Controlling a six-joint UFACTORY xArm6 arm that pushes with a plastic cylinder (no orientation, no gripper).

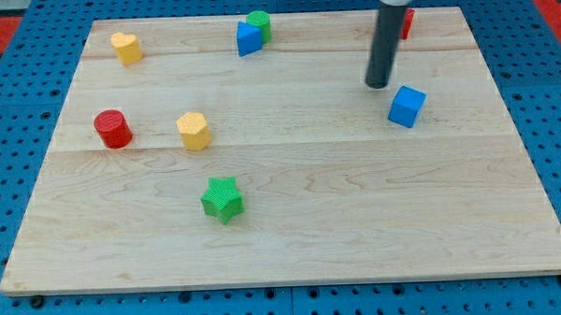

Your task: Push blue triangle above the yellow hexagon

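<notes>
Pale wooden plank counter (292, 232), my tip (378, 84) on a straight dark upright rod, no gripper in view, blue cube (407, 106) just right, matte blue triangle (248, 38) far left touching green cylinder (259, 24), yellow hexagon (193, 131) well left below

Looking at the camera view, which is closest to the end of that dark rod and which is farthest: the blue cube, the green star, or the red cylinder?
From my tip:
1. Blue cube, just to the view's lower right of it, not touching.
2. Green star, toward the view's bottom left, past the board's middle.
3. Red cylinder, far off by the view's left edge.

A lab bench: wooden board (292, 223) on blue pegboard (7, 92)
</notes>
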